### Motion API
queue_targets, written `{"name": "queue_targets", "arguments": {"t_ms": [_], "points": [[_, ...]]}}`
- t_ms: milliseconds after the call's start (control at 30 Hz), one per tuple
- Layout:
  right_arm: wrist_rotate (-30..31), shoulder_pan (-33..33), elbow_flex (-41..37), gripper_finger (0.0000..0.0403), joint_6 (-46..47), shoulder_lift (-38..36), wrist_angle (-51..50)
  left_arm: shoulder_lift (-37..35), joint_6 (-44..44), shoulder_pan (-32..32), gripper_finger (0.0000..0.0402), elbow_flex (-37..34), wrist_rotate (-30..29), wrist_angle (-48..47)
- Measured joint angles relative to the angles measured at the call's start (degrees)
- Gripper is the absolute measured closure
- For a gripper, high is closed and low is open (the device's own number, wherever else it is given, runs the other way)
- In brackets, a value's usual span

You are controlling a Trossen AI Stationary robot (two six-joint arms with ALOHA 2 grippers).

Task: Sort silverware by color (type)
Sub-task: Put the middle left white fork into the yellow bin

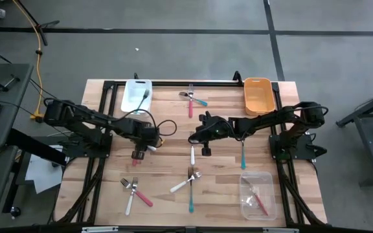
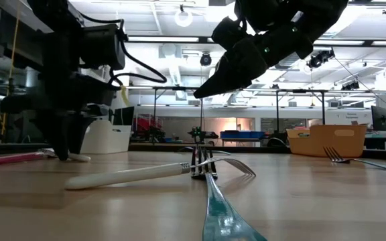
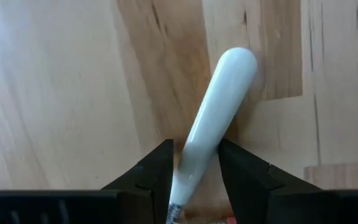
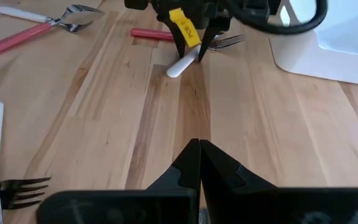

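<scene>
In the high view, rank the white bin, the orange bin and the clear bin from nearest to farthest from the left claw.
From the left claw, closing on a white-handled fork:
1. white bin, at the far edge on the left arm's side.
2. clear bin, near edge on the right arm's side.
3. orange bin, far right corner.

No legible text anywhere. Only candidate: small yellow tag (image 4: 184, 27) on left arm's hand (image 4: 196, 38), has dark print but too small/blurred to read. No brands/nums elsewhere.
</scene>
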Motion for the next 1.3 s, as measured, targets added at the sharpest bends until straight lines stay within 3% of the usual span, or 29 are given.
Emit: {"name": "queue_targets", "arguments": {"t_ms": [367, 633, 967, 1067, 1200, 1300], "points": [[-0.1, 2.0, 0.0, 0.0402, 0.0, 0.0, -0.2, 2.7, 2.2, 0.0, 0.0298, 0.2, 1.4, -0.7], [-0.2, 3.4, 0.0, 0.0402, 0.1, 0.0, -0.2, 2.7, 3.0, 0.0, 0.0358, 0.3, 2.7, -2.4], [0.5, 3.4, 0.0, 0.0402, -0.3, 0.0, -0.4, 3.2, 3.6, -0.1, 0.0358, 6.9, 3.0, -10.0], [1.2, 3.4, 0.0, 0.0402, -1.8, -1.6, -4.2, 3.2, 1.1, 0.0, 0.0358, 7.4, 5.8, -12.0], [2.7, 3.3, 0.0, 0.0402, -1.6, -5.0, -8.7, 2.3, -2.2, -0.2, 0.0358, 7.5, 7.0, -10.7], [3.0, 3.2, -1.4, 0.0402, -1.8, -6.3, -6.4, 0.7, -4.6, -0.2, 0.0358, 7.4, 6.9, -9.0]]}}
